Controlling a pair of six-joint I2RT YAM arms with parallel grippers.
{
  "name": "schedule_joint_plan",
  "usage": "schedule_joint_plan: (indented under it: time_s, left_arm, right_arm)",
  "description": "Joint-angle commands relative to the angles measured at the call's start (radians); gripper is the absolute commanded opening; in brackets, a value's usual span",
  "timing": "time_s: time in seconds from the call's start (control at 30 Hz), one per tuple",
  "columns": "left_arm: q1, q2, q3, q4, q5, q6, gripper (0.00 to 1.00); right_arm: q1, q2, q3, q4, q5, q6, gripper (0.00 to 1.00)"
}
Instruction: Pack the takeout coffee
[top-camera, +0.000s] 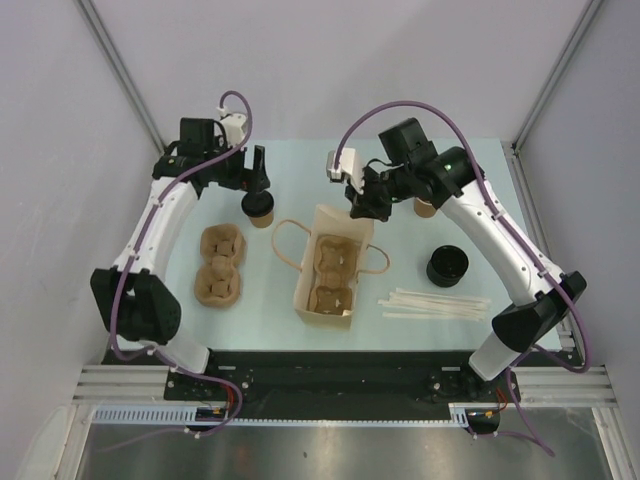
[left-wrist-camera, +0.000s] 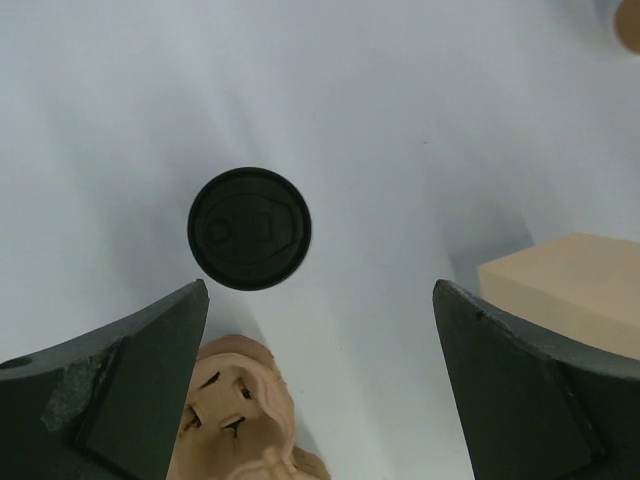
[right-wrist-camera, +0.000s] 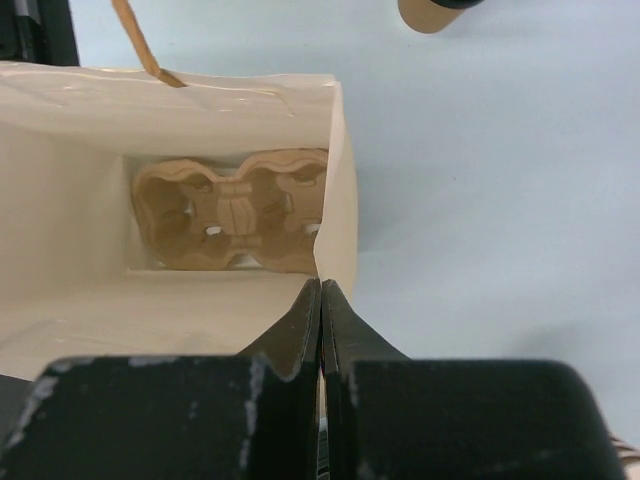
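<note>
Pale table (top-camera: 300, 165), white walls (top-camera: 330, 60). The bag (right-wrist-camera: 60, 200) stands open under the right gripper (right-wrist-camera: 320, 300), whose fingers are pressed together on the rim at the bag's corner. Inside the bag, below and ahead of those fingers, lies a tray (right-wrist-camera: 235, 210) with empty cup wells.

The left gripper (top-camera: 257, 183) hangs fully open and holds nothing. The coffee (left-wrist-camera: 250, 228) stands on the table directly beneath it, between and just ahead of the fingers, touching neither. A loose tray (left-wrist-camera: 240, 400) lies near the left finger.

The right wrist and top views look down into the bag; only the left wrist view shows the coffee's lid face-on. The top view alone shows the lids (top-camera: 447, 265) and sticks (top-camera: 435, 303) to the right of the right gripper.
</note>
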Motion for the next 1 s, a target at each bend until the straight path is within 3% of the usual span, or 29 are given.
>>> schedule_joint_plan:
  time_s: [0.0,0.13,0.23,0.37,0.6,0.63,0.67,0.7,0.83,0.87,0.93,0.97]
  left_arm:
    - [0.016,0.095,0.133,-0.113,-0.060,0.047,1.00]
    - [0.028,0.083,0.129,-0.073,0.074,0.082,0.96]
    - [0.028,0.074,0.079,-0.034,0.033,0.076,0.95]
    - [0.028,0.153,0.141,-0.085,-0.072,0.079,0.97]
    - [0.029,0.172,0.136,-0.095,-0.020,0.083,0.99]
    - [0.028,0.170,0.132,-0.094,-0.021,0.087,0.99]
    - [0.028,0.167,0.123,-0.091,-0.020,0.088,0.99]
    - [0.028,0.160,0.118,-0.082,-0.018,0.088,0.99]
    - [0.029,0.154,0.112,-0.072,-0.016,0.085,1.00]
    - [0.028,0.152,0.112,-0.072,-0.015,0.080,0.99]
    - [0.028,0.149,0.110,-0.069,-0.013,0.079,0.99]
    - [0.028,0.147,0.107,-0.068,-0.013,0.077,1.00]
  right_arm:
    - [0.021,-0.017,-0.002,0.057,0.075,0.027,0.00]
    - [0.024,-0.007,-0.005,0.067,0.110,0.040,0.00]
    - [0.017,0.010,-0.013,0.065,0.123,0.040,0.00]
    - [-0.003,0.019,-0.024,0.081,0.118,0.053,0.00]
    - [-0.039,0.043,-0.015,0.076,0.104,0.063,0.03]
    - [-0.042,0.045,-0.016,0.073,0.106,0.065,0.06]
    - [-0.045,0.046,-0.013,0.067,0.107,0.071,0.24]
    - [-0.051,0.049,-0.010,0.065,0.104,0.086,0.30]
    - [-0.062,0.056,0.019,0.061,0.083,0.117,0.37]
    - [-0.063,0.054,0.031,0.068,0.078,0.126,0.50]
    - [-0.065,0.048,0.045,0.084,0.068,0.161,0.58]
    - [-0.063,0.040,0.065,0.105,0.063,0.174,0.68]
